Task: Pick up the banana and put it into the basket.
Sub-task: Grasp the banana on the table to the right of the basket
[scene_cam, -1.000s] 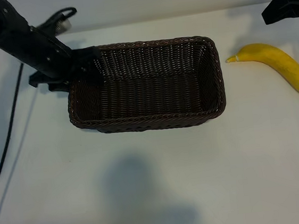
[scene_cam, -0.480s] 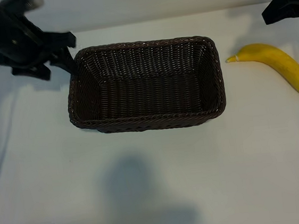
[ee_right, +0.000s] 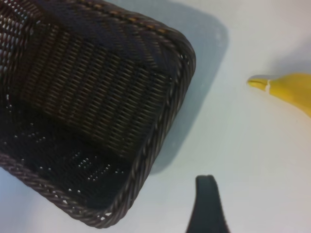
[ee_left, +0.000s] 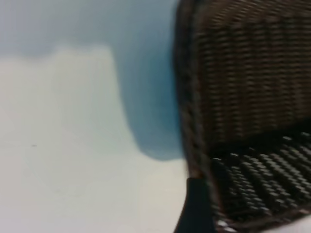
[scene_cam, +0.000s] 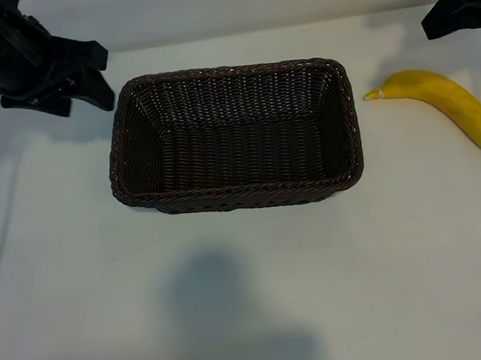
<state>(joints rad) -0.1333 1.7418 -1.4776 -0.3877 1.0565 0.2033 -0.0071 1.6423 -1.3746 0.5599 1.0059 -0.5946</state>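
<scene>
No writing, label, brand, number or sign can be read anywhere in these views.

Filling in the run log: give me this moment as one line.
banana: on table, right of basket | basket: empty | left gripper: open, off basket's left end | right gripper: open, beyond banana

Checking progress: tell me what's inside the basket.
Nothing: the basket shows only bare woven floor and walls. The banana lies on the table to its right.
</scene>
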